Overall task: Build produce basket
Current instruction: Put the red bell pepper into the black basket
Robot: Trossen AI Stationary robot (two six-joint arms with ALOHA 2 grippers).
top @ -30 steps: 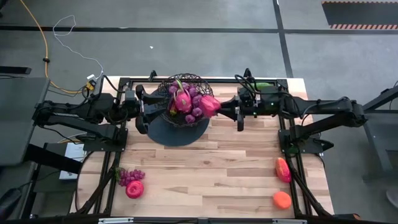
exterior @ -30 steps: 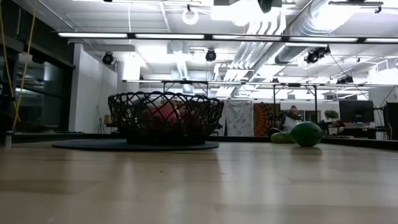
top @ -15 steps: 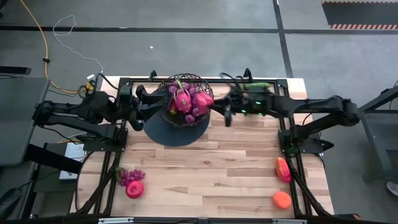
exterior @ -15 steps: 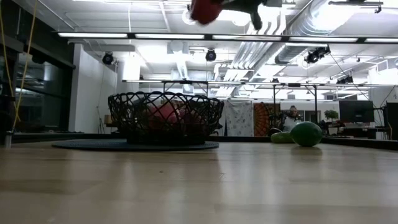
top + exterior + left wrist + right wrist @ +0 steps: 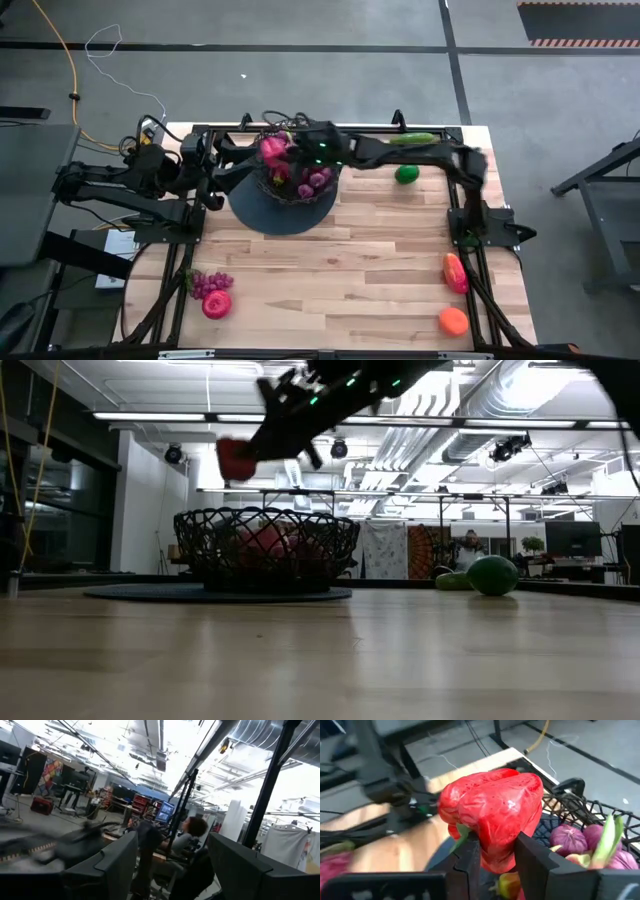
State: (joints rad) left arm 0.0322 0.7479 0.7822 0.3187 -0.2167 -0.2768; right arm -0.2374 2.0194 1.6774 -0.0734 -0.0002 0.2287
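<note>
My right tool [image 5: 492,851] grips a red pepper [image 5: 492,817] above the basket [image 5: 266,548], positioned for dropping it in.

A wooden table [image 5: 340,270] stands on a grey floor [image 5: 300,80], where a yellow cable [image 5: 68,70] trails. Overhead run white ducts [image 5: 430,400] and strip lights [image 5: 160,417]. Patterned cloths [image 5: 385,550] hang at the far wall. A person [image 5: 187,837] sits among monitors [image 5: 164,811].
</note>
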